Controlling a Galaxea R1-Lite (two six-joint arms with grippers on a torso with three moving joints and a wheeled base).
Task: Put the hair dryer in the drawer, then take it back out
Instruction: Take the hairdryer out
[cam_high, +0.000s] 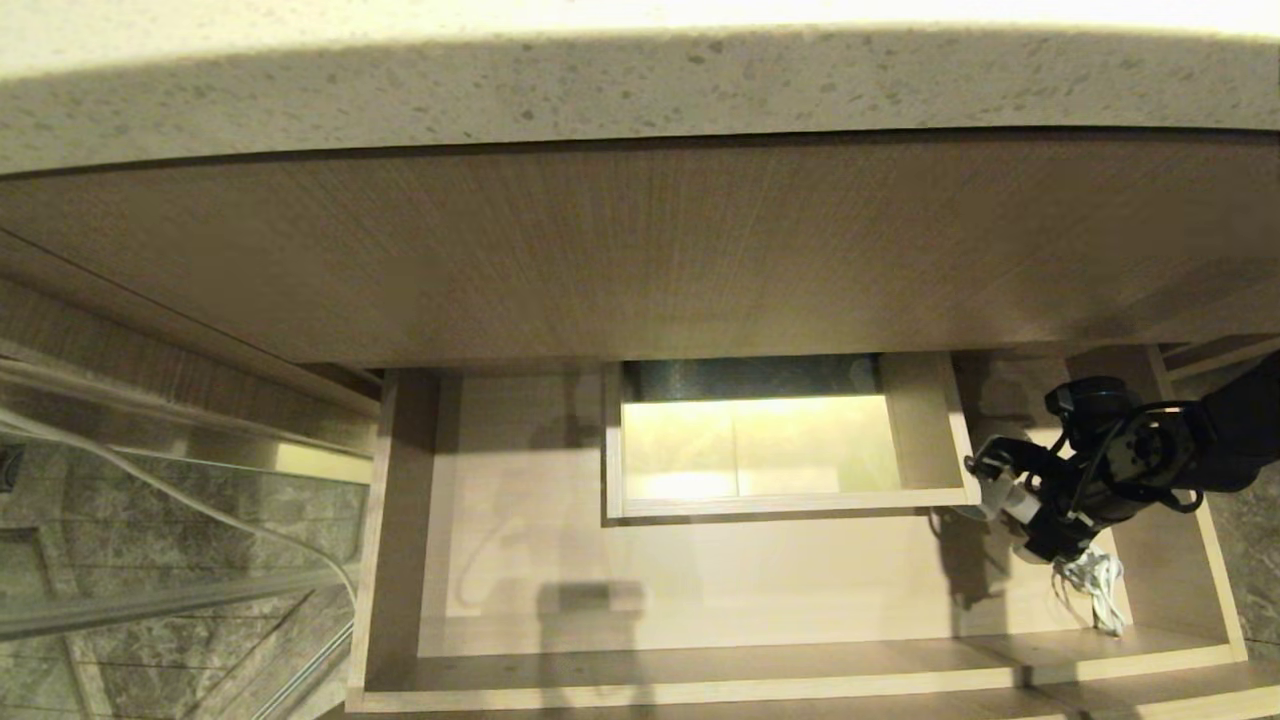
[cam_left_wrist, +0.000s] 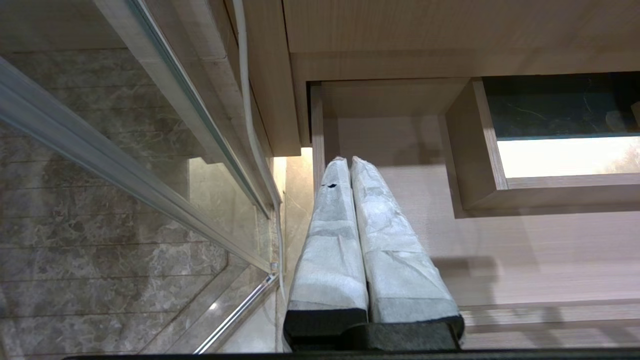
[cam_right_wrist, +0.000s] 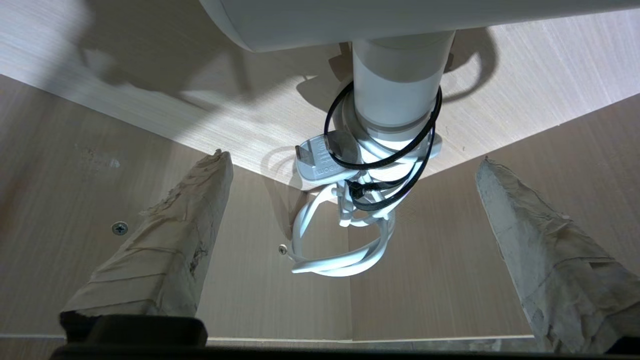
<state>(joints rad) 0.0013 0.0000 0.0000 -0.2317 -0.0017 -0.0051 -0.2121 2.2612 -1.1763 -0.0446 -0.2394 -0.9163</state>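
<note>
Now my right gripper stands wide open and empty straddling the hair dryer, which lies in the drawer at the head view's right, handle running straight ahead between my fingers; my left gripper, closed, sits far off.

Right pincer spread wide, arm reaching in from the right; left pincer pressed closed.

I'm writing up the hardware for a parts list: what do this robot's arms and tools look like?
The right arm is black, with loose black cables looping around its wrist. The right tool has two long tapered fingers wrapped in worn, wrinkled pale tape on black bases. The left tool has the same shape, wrapped in cleaner white tape with one small dark mark.
</note>
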